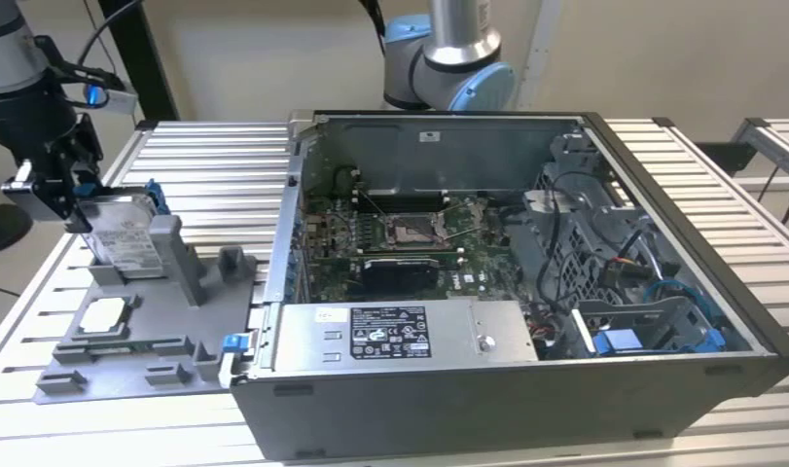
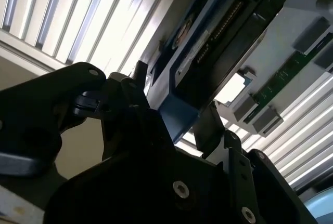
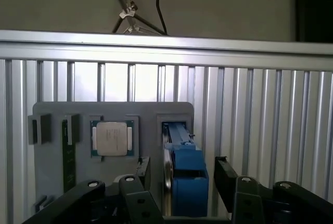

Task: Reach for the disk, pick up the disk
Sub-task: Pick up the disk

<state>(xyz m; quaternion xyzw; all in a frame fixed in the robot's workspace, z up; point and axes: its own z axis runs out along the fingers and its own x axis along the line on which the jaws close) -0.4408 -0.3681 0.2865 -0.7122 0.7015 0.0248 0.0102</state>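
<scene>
The black two-fingered gripper (image 1: 72, 199) hangs at the exterior view's left, over the far end of a grey plastic fixture plate (image 1: 161, 326) that lies on the ribbed aluminium table (image 1: 199, 161). The disk (image 1: 122, 238), a flat silver metal hard drive with a white label in a blue plastic bracket, stands on edge in a slot of that plate. It leans slightly, and its upper corner is up between the fingers. In the first wrist view the gripper (image 3: 183, 171) is spread enough to straddle the disk (image 3: 184, 185) edge-on. A narrow gap shows between each finger and the drive, so nothing is clamped. In the second wrist view the gripper (image 2: 174, 102) flanks the blue corner of the disk (image 2: 218, 42); contact cannot be judged there. Beside the slot, a small white-topped square chip (image 3: 111, 138) and a green memory strip (image 3: 68, 156) sit in their own recesses, apart from the fingers. The open grey computer case (image 1: 524, 292) stands just beside the plate's opposite edge, well apart from the gripper. Bare slats show along the plate's outer edges.
</scene>
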